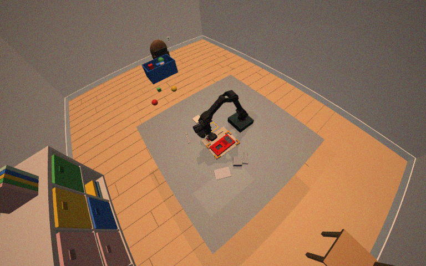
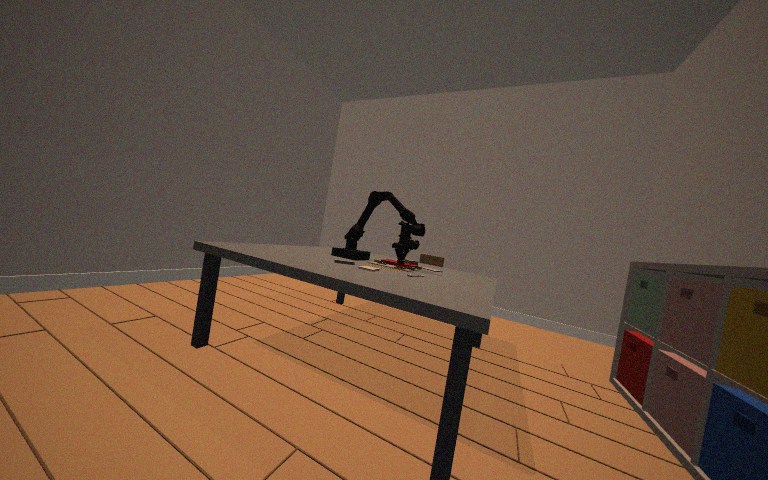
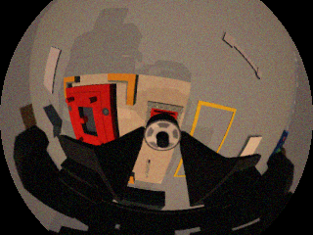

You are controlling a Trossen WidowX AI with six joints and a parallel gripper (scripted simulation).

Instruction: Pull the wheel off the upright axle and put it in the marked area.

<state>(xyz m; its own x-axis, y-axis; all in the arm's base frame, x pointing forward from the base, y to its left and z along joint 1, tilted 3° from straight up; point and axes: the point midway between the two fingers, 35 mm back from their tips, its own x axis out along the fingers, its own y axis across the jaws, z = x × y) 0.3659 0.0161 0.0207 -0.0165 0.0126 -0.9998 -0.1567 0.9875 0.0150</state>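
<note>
The wheel (image 3: 162,129), black with a light grey spoked face and a dark centre, is between the fingertips in the wrist view. My gripper (image 3: 162,132) (image 2: 400,260) points down and is shut on the wheel, a finger on each side. The wheel is over the beige board (image 3: 168,87), by a small grey and red part. The axle's lower part is hidden, so I cannot tell how far down it the wheel sits. The marked area, a yellow outline (image 3: 217,106) (image 1: 217,127) on the table, lies right of the board in the wrist view.
A red panel (image 3: 93,104) (image 1: 223,144) with orange corner brackets (image 3: 131,90) is on the board, left of the wheel in the wrist view. A beige block (image 3: 251,146) lies beyond the outline. A thin pale piece (image 3: 246,59), grey blocks (image 1: 237,160) and a pale plate (image 1: 222,173) lie around.
</note>
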